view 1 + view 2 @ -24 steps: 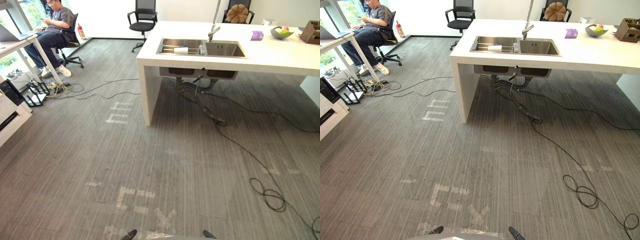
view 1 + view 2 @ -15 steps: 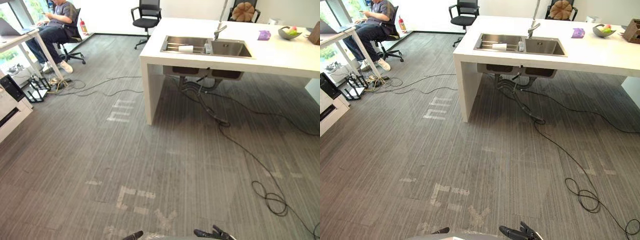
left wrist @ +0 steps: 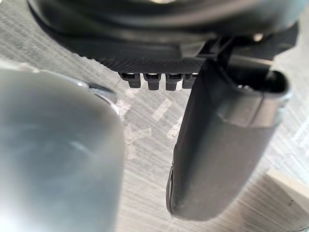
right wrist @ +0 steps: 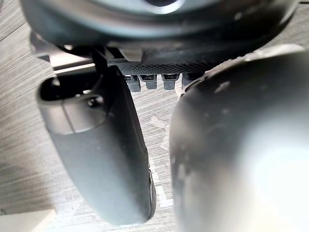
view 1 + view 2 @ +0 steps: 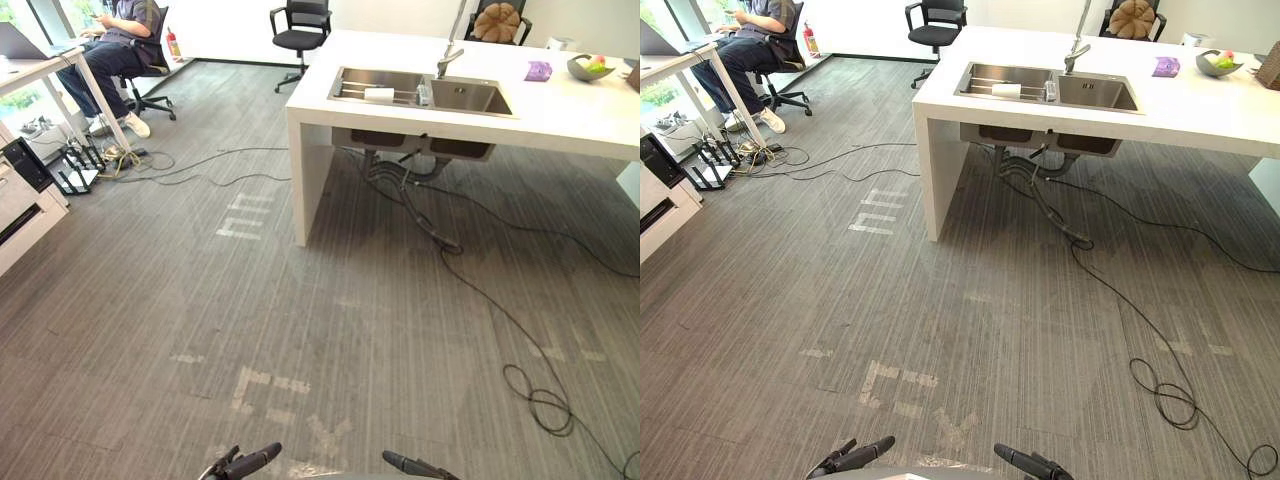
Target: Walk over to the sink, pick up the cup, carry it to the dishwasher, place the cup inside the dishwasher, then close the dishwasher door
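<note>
Well beyond left hand [image 5: 245, 463], cup [image 5: 379, 94] in sink [image 5: 475, 98]

At eleven o'clock the top edge cuts off the person [image 5: 110, 55] — at one o'clock the cup [image 5: 379, 95] is too small to make out.

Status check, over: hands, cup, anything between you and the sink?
Left hand and right hand open, empty. White cup on its side in left basin of sink. Cables on floor below counter.
</note>
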You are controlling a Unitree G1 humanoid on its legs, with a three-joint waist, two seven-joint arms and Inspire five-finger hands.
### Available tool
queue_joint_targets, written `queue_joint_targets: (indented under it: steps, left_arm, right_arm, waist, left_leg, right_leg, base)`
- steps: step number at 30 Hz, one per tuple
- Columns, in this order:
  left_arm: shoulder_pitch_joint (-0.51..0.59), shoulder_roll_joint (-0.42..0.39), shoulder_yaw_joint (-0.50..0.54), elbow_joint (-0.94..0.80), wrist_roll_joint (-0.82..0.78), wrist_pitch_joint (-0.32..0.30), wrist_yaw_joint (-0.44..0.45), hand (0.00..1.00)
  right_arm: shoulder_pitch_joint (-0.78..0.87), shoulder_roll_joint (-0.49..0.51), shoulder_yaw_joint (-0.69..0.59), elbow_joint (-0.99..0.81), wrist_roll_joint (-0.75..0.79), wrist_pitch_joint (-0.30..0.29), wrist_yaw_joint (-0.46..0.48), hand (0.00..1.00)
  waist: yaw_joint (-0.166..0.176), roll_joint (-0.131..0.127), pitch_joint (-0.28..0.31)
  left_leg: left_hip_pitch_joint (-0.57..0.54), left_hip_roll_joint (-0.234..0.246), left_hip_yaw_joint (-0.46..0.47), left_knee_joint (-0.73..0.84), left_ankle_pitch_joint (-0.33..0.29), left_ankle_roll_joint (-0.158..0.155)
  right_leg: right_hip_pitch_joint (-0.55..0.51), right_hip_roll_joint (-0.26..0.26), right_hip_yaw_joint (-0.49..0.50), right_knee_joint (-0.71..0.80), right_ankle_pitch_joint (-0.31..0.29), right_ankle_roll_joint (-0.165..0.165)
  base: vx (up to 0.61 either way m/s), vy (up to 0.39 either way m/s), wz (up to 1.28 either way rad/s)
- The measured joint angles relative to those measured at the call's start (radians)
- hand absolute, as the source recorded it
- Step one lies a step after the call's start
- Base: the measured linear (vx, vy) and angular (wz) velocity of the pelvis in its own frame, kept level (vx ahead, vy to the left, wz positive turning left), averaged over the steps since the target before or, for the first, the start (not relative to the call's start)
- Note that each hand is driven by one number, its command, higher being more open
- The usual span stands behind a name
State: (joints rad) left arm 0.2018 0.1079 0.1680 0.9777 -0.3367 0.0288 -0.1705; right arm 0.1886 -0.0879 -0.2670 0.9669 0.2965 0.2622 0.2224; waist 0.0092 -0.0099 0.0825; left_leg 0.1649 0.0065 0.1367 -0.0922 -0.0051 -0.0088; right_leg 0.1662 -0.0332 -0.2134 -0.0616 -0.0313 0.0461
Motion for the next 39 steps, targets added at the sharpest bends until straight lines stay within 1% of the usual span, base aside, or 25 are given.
queue_joint_targets:
  steps: [10,12,13,15,16,17,18,20,21,22,25,26,27,28,29,30,31,32,33,34,35,36,37,38,39]
  left_arm:
    - [0.001,-0.011,-0.022,-0.001,-0.036,-0.090,-0.014,1.00]
    - [-0.001,-0.012,-0.025,-0.002,-0.030,-0.104,-0.032,1.00]
    - [-0.005,-0.012,-0.029,-0.004,-0.017,-0.110,-0.038,1.00]
    - [-0.004,-0.007,-0.051,-0.033,0.018,-0.125,-0.052,1.00]
    - [-0.004,-0.005,-0.061,-0.038,0.023,-0.133,-0.055,1.00]
    - [-0.008,-0.004,-0.073,-0.040,0.023,-0.149,-0.056,1.00]
    - [-0.009,0.000,-0.081,-0.042,0.023,-0.157,-0.055,1.00]
    - [-0.016,0.013,-0.088,-0.043,0.024,-0.165,-0.051,1.00]
    - [-0.027,0.021,-0.088,-0.042,0.024,-0.164,-0.045,1.00]
    - [-0.035,0.023,-0.088,-0.039,0.024,-0.165,-0.038,1.00]
    - [-0.075,0.007,-0.085,-0.024,0.037,-0.160,-0.023,1.00]
    - [-0.091,-0.001,-0.083,-0.022,0.074,-0.162,-0.022,1.00]
    - [-0.098,-0.006,-0.081,-0.020,0.088,-0.163,-0.020,1.00]
    - [-0.105,-0.009,-0.079,-0.021,0.123,-0.169,-0.021,1.00]
    - [-0.106,-0.010,-0.078,-0.021,0.137,-0.174,-0.014,1.00]
    - [-0.106,-0.011,-0.078,-0.021,0.143,-0.176,-0.010,1.00]
    - [-0.109,-0.016,-0.077,-0.019,0.148,-0.179,-0.001,1.00]
    - [-0.111,-0.028,-0.077,-0.017,0.160,-0.179,0.009,1.00]
    - [-0.108,-0.041,-0.077,-0.015,0.178,-0.179,0.013,1.00]
    - [-0.108,-0.050,-0.076,-0.013,0.183,-0.179,0.016,1.00]
    - [-0.103,-0.067,-0.059,-0.008,0.201,-0.178,0.017,1.00]
    - [-0.101,-0.075,-0.052,-0.005,0.201,-0.178,0.020,1.00]
    - [-0.092,-0.087,-0.030,-0.002,0.201,-0.178,0.024,1.00]
    - [-0.085,-0.094,-0.016,0.004,0.201,-0.177,0.029,1.00]
    - [-0.081,-0.094,-0.014,0.005,0.201,-0.176,0.034,1.00]
  right_arm:
    - [-0.011,-0.010,0.020,0.014,0.014,0.022,-0.009,1.00]
    - [-0.022,-0.015,0.028,0.024,0.014,0.020,-0.009,1.00]
    - [-0.027,-0.020,0.039,0.022,0.014,0.017,-0.007,1.00]
    - [-0.030,-0.019,0.041,0.008,0.014,-0.001,-0.009,1.00]
    - [-0.029,-0.018,0.041,0.004,0.014,-0.010,-0.012,1.00]
    - [-0.038,-0.021,0.042,-0.003,0.013,-0.022,-0.013,1.00]
    - [-0.052,-0.023,0.043,0.000,0.013,-0.030,-0.013,1.00]
    - [-0.060,-0.021,0.059,0.005,0.015,-0.039,-0.011,1.00]
    - [-0.059,-0.015,0.057,0.005,0.017,-0.048,-0.005,1.00]
    - [-0.057,-0.014,0.054,0.005,0.019,-0.051,-0.001,1.00]
    - [-0.047,-0.005,0.031,-0.014,0.031,-0.084,0.031,1.00]
    - [-0.038,0.000,0.031,-0.040,0.028,-0.108,0.047,1.00]
    - [-0.031,0.003,0.031,-0.048,0.027,-0.117,0.051,1.00]
    - [-0.021,0.008,0.028,-0.058,0.026,-0.129,0.056,1.00]
    - [-0.013,0.011,0.027,-0.072,0.020,-0.133,0.060,1.00]
    - [-0.010,0.013,0.026,-0.078,0.014,-0.136,0.060,1.00]
    - [-0.006,0.018,0.007,-0.088,0.012,-0.136,0.065,1.00]
    - [-0.001,0.018,-0.009,-0.096,0.013,-0.137,0.073,1.00]
    - [0.010,0.017,-0.015,-0.120,0.013,-0.137,0.081,1.00]
    - [0.009,0.013,-0.022,-0.123,0.013,-0.136,0.083,1.00]
    - [0.002,0.010,-0.041,-0.118,0.011,-0.131,0.079,1.00]
    - [-0.002,0.010,-0.052,-0.109,0.002,-0.124,0.062,1.00]
    - [-0.001,0.007,-0.060,-0.089,-0.016,-0.115,0.050,1.00]
    - [-0.002,0.000,-0.061,-0.064,-0.017,-0.113,0.046,1.00]
    - [-0.003,-0.006,-0.061,-0.049,-0.018,-0.112,0.044,1.00]
  waist:
    - [-0.001,-0.003,0.003]
    - [-0.002,-0.003,0.013]
    - [-0.001,-0.009,0.026]
    - [-0.003,-0.014,0.037]
    - [-0.003,-0.016,0.040]
    - [-0.002,-0.015,0.053]
    - [-0.005,-0.016,0.066]
    - [-0.011,-0.015,0.085]
    - [-0.014,-0.024,0.092]
    - [-0.014,-0.027,0.098]
    - [-0.028,-0.025,0.144]
    - [-0.031,-0.025,0.158]
    - [-0.030,-0.027,0.160]
    - [-0.025,-0.027,0.160]
    - [-0.025,-0.028,0.160]
    - [-0.025,-0.029,0.160]
    - [-0.026,-0.025,0.163]
    - [-0.033,-0.015,0.160]
    - [-0.042,0.002,0.152]
    - [-0.046,0.011,0.148]
    - [-0.048,0.031,0.136]
    - [-0.049,0.038,0.130]
    - [-0.050,0.046,0.113]
    - [-0.055,0.058,0.091]
    - [-0.058,0.064,0.081]
  left_leg:
    - [0.005,-0.002,-0.009,0.000,0.000,0.000]
    - [0.013,-0.003,-0.010,0.000,0.000,0.000]
    - [0.018,-0.003,-0.010,0.000,0.000,0.000]
    - [0.020,-0.019,-0.013,0.001,-0.006,0.002]
    - [0.021,-0.025,-0.012,0.001,-0.006,0.005]
    - [0.028,-0.031,-0.003,0.001,-0.007,0.012]
    - [0.039,-0.032,0.005,0.002,-0.004,0.025]
    - [0.061,-0.029,0.013,0.005,-0.006,0.040]
    - [0.067,-0.026,0.013,0.006,-0.024,0.046]
    - [0.068,-0.022,0.013,0.010,-0.028,0.047]
    - [0.050,0.027,0.013,0.079,-0.077,0.029]
    - [0.043,0.056,0.012,0.121,-0.109,0.010]
    - [0.041,0.068,0.011,0.140,-0.125,0.000]
    - [0.048,0.092,0.011,0.180,-0.161,-0.024]
    - [0.058,0.110,0.008,0.220,-0.203,-0.048]
    - [0.062,0.115,0.007,0.238,-0.223,-0.059]
    - [0.074,0.128,0.001,0.268,-0.262,-0.081]
    - [0.087,0.148,-0.007,0.272,-0.283,-0.089]
    - [0.106,0.171,-0.016,0.260,-0.300,-0.094]
    - [0.117,0.187,-0.019,0.261,-0.306,-0.087]
    - [0.112,0.208,-0.048,0.321,-0.308,-0.092]
    - [0.103,0.216,-0.061,0.391,-0.306,-0.094]
    - [0.088,0.221,-0.075,0.488,-0.291,-0.093]
    - [0.058,0.241,-0.075,0.562,-0.267,-0.087]
    - [0.024,0.259,-0.095,0.647,-0.227,-0.106]
  right_leg:
    - [0.015,-0.001,-0.012,-0.008,0.001,0.000]
    - [0.018,-0.004,-0.014,0.011,-0.007,0.007]
    - [0.007,-0.010,-0.014,0.047,-0.026,0.009]
    - [-0.068,-0.048,-0.016,0.224,-0.112,0.020]
    - [-0.088,-0.060,-0.017,0.270,-0.130,0.026]
    - [-0.131,-0.080,-0.024,0.364,-0.148,0.035]
    - [-0.161,-0.092,-0.033,0.434,-0.148,0.036]
    - [-0.182,-0.102,-0.040,0.486,-0.158,0.035]
    - [-0.195,-0.108,-0.051,0.497,-0.182,0.024]
    - [-0.209,-0.112,-0.057,0.507,-0.189,0.025]
    - [-0.319,-0.123,-0.070,0.535,-0.184,0.027]
    - [-0.356,-0.122,-0.068,0.504,-0.164,0.026]
    - [-0.368,-0.123,-0.065,0.481,-0.149,0.025]
    - [-0.380,-0.125,-0.063,0.432,-0.120,0.024]
    - [-0.377,-0.128,-0.061,0.390,-0.099,0.020]
    - [-0.374,-0.131,-0.056,0.372,-0.095,0.019]
    - [-0.371,-0.137,-0.048,0.373,-0.044,0.009]
    - [-0.381,-0.127,-0.052,0.430,-0.034,0.011]
    - [-0.403,-0.115,-0.063,0.505,-0.050,-0.014]
    - [-0.409,-0.105,-0.072,0.538,-0.084,-0.043]
    - [-0.408,-0.080,-0.088,0.572,-0.141,-0.061]
    - [-0.392,-0.059,-0.093,0.574,-0.169,-0.069]
    - [-0.365,-0.031,-0.094,0.568,-0.201,-0.079]
    - [-0.346,-0.009,-0.102,0.556,-0.218,-0.086]
    - [-0.320,0.008,-0.110,0.545,-0.225,-0.093]
  base:
    - [-0.03,-0.020,0.03]
    - [-0.05,-0.015,0.03]
    - [-0.07,-0.003,0.05]
    - [-0.07,0.019,0.08]
    - [-0.04,0.041,-0.03]
    - [-0.06,0.078,-0.19]
    - [-0.05,0.080,-0.25]
    - [-0.03,0.046,-0.25]
    - [-0.02,0.006,-0.17]
    - [-0.02,-0.026,-0.09]
    - [0.03,-0.068,-0.03]
    - [0.07,-0.083,0.02]
    - [0.15,-0.139,0.01]
    - [0.24,-0.201,0.01]
    - [0.38,-0.301,0.01]
    - [0.48,-0.378,0.05]
    - [0.44,-0.356,0.14]
    - [0.46,-0.360,0.30]
    - [0.37,-0.269,0.31]
    - [0.48,-0.311,0.21]
    - [0.51,-0.286,0.02]
    - [0.62,-0.318,-0.11]
    - [0.65,-0.287,-0.12]
    - [0.55,-0.217,-0.08]
    - [0.57,-0.203,0.02]
